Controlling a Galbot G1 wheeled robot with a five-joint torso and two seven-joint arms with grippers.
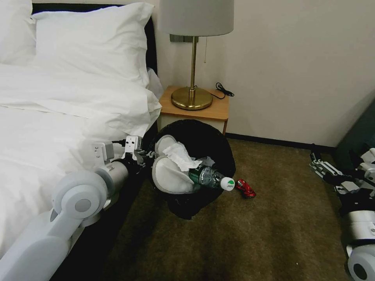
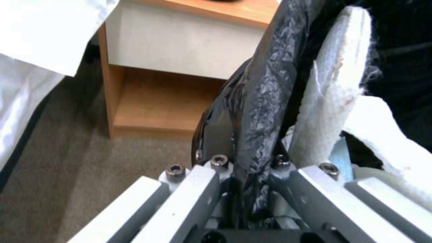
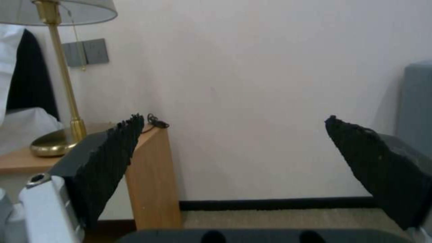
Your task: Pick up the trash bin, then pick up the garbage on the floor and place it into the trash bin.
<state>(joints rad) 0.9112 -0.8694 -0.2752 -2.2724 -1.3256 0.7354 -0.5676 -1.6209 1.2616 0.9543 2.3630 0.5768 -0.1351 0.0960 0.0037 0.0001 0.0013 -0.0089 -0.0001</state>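
Observation:
The black trash bin [image 1: 211, 136] hangs tilted, mouth toward me, between the bed and the nightstand. My left gripper [image 1: 145, 154] is shut on its left rim; the left wrist view has the gripper [image 2: 245, 168] pinching the rim and crinkled black liner [image 2: 259, 101]. Inside the bin lie two white slippers [image 1: 170, 175], a crumpled tissue [image 1: 180, 155] and a white-capped bottle [image 1: 211, 177] poking over the rim. One slipper [image 2: 335, 84] stands just behind the clamped rim. A crushed red can [image 1: 245, 188] lies on the carpet right of the bin. My right gripper [image 1: 317, 160] hovers open at the far right, fingers [image 3: 108, 158] wide apart around nothing.
The white bed [image 1: 58, 117] runs along the left. A wooden nightstand [image 1: 195, 111] with a brass lamp [image 1: 192, 95] stands behind the bin against the wall. Dark furniture [image 1: 359, 134] is at the right edge. Open tan carpet [image 1: 242, 242] lies in front.

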